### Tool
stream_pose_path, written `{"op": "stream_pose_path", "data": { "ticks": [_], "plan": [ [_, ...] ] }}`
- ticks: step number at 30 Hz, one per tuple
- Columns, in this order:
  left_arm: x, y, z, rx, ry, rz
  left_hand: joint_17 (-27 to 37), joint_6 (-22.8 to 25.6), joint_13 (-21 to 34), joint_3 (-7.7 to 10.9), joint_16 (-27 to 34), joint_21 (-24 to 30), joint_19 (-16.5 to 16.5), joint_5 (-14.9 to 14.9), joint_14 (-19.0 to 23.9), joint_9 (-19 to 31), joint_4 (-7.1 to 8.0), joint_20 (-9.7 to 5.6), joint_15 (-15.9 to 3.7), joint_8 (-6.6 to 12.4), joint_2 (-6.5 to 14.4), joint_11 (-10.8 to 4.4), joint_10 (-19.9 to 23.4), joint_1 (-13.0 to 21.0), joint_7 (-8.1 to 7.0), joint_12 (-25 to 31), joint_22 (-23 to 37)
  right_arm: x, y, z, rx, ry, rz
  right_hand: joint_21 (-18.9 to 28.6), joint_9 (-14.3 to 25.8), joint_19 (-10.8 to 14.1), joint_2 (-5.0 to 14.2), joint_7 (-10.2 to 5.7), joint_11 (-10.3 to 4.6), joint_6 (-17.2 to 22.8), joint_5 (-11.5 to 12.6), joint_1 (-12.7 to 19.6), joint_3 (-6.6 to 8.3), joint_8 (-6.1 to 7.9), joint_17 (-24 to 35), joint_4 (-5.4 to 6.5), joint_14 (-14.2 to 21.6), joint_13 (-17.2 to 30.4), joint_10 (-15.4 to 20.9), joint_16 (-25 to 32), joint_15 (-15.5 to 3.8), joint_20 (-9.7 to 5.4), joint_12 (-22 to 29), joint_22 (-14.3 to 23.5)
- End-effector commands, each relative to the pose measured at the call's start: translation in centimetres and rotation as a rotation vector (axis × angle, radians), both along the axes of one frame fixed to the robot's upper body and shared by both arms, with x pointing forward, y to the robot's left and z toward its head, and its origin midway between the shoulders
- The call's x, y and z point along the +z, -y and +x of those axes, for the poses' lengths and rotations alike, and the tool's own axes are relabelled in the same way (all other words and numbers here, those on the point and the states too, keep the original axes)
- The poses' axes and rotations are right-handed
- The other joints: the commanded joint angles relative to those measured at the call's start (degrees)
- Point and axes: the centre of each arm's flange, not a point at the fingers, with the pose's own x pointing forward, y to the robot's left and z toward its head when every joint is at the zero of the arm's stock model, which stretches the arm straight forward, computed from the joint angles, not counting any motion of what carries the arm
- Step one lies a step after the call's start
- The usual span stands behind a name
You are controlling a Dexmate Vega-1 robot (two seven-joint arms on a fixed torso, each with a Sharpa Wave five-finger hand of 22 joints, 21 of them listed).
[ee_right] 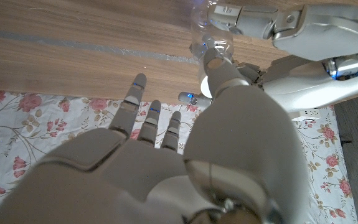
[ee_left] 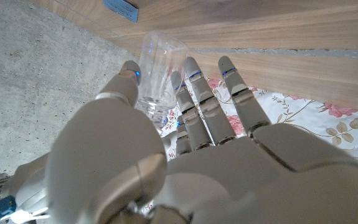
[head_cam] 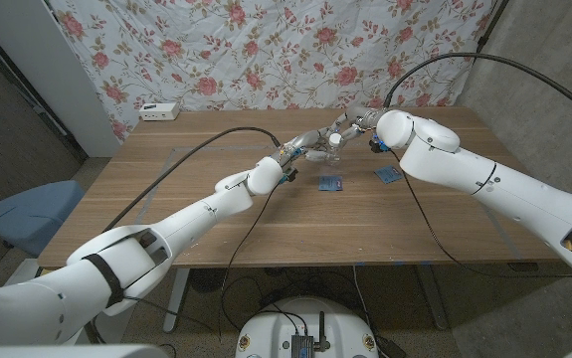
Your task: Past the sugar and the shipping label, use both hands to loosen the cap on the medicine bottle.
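A clear medicine bottle (ee_left: pixel 157 68) with a white cap (head_cam: pixel 335 139) is held up above the far middle of the table (head_cam: pixel 216 229). My left hand (head_cam: pixel 305 149) grips its body between thumb (ee_left: pixel 129 78) and fingers (ee_left: pixel 194 81). My right hand (head_cam: pixel 357 124) comes in from the other side. Its thumb (ee_right: pixel 219 71) and a fingertip (ee_right: pixel 188 98) pinch the cap (ee_right: pixel 202 87), with the other fingers spread. The bottle (ee_right: pixel 207 37) and my left hand (ee_right: pixel 272 25) appear beyond them in the right wrist view.
Two small blue packets (head_cam: pixel 330 183) (head_cam: pixel 388 175) lie on the table just in front of the hands; one packet (ee_left: pixel 119 9) shows in the left wrist view. A white power strip (head_cam: pixel 159 110) sits at the far left edge. A blue chair (head_cam: pixel 32 214) stands left of the table.
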Motion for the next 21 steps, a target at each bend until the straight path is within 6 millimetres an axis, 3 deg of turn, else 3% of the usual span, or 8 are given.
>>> {"op": "stream_pose_path", "data": {
  "ticks": [1, 21],
  "plan": [
    [-0.19, 0.11, -0.12, 0.002, -0.002, 0.000, 0.2, 0.5, 0.1, 0.47, 0.1, 0.1, -0.2, 0.4, 0.4, 0.1, 0.01, 0.21, -2.48, 0.36, 0.9, -1.19, 1.3, 0.3, -0.27, 0.2, 0.1, -0.14, 0.22, -0.24, 0.004, -0.006, 0.010, -0.2, 0.0, 0.0, -0.38, 2.43, 0.40, 2.1, 0.0, -0.7, -0.15, -0.44, 0.1, 0.84, -0.1, 0.1, -0.2, 0.3, 0.26, -0.10, -0.3, 0.0],
    [-0.27, -0.37, -0.29, 0.011, 0.008, -0.011, 0.2, 0.4, 0.1, 0.50, 0.1, 0.0, -0.3, 0.3, 0.5, 0.1, -0.08, 0.11, -2.52, 0.28, 0.9, -1.11, 1.2, 0.4, -0.35, 0.2, 0.1, 0.33, 0.15, -0.79, 0.010, -0.001, 0.024, -0.2, -0.4, 0.0, -0.84, 2.48, 0.86, 1.0, -0.3, -2.4, -1.05, -1.30, 0.4, 1.82, -0.1, 0.0, -0.1, 0.4, 1.20, -0.09, -0.3, 0.1]
  ]
}}
